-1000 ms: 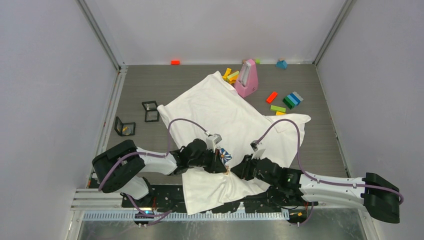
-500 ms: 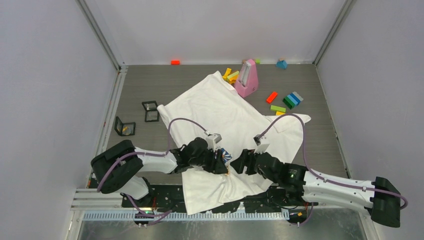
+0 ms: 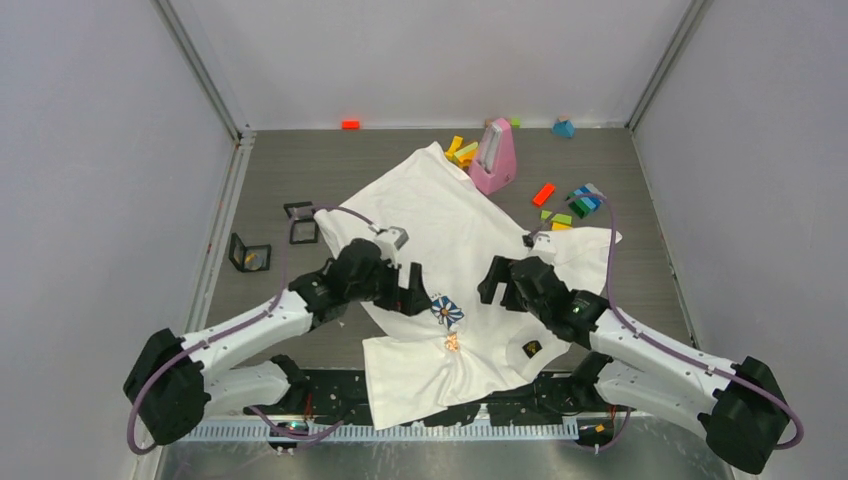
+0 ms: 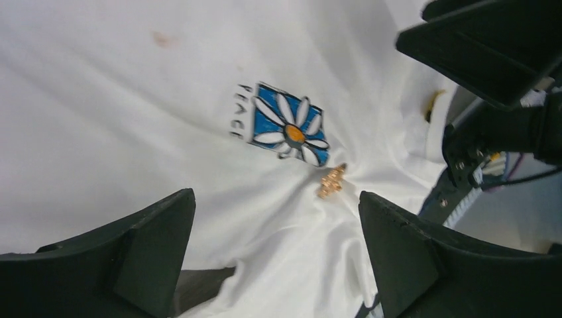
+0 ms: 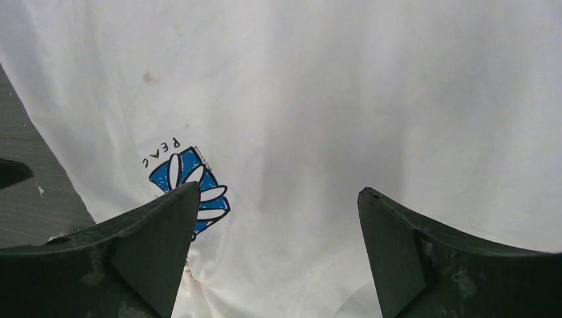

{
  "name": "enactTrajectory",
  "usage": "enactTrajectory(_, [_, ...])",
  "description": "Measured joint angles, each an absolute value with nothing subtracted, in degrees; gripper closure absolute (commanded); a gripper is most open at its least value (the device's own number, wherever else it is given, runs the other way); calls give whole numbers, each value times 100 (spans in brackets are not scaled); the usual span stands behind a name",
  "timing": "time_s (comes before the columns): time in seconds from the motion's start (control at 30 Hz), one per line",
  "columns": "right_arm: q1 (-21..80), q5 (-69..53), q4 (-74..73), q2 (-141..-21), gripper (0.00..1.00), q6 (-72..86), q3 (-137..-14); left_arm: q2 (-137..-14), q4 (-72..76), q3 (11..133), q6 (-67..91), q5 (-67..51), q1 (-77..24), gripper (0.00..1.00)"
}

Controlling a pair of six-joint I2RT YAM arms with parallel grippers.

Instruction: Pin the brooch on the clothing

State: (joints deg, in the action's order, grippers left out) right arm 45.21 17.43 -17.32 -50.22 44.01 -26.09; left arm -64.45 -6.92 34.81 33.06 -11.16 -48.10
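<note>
The clothing (image 3: pixel 450 225), a white T-shirt, lies spread over the middle of the table, its blue-and-white daisy print (image 3: pixel 447 310) facing up. A small gold brooch (image 3: pixel 452 342) sits on the puckered fabric just below the print, and the left wrist view shows the brooch (image 4: pixel 331 180) beside the daisy print (image 4: pixel 288 132). My left gripper (image 3: pixel 414 296) hovers left of the print, open and empty. My right gripper (image 3: pixel 494 281) hovers to its right, open and empty too. In the right wrist view the print (image 5: pixel 199 173) peeks past the left finger (image 5: pixel 132 255).
A pink object (image 3: pixel 494 157) stands at the shirt's far edge among coloured blocks (image 3: pixel 580 200). Two black-framed squares (image 3: pixel 300 222) and a third (image 3: pixel 250 255) lie left of the shirt. An orange block (image 3: pixel 350 124) and a blue block (image 3: pixel 563 128) sit by the back wall.
Both grippers opened and drew back from the brooch, the left one leftward, the right one up and right. The brooch stays on the shirt, and the shirt's near part lies much as before.
</note>
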Motion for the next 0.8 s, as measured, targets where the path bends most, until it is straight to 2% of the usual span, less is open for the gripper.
enactTrajectory(0.17, [4066,1745,-2003,-5441,7,4160,-3245,-6215,-2040,4195,2781,-1055,-3280,1])
enactTrajectory(0.4, [3806,1629,-2174,-5664,7,3795,-3583,-6803,-2941,4984,2475,-1041,-615,2])
enactTrajectory(0.63, [3371,1238,-2241,-5360,7,3457,-3603,-6976,-3033,5026,2508,-303,860,2])
enactTrajectory(0.8, [3017,786,-2213,-5210,7,3280,-3605,-7216,-2934,5022,2661,388,1372,4])
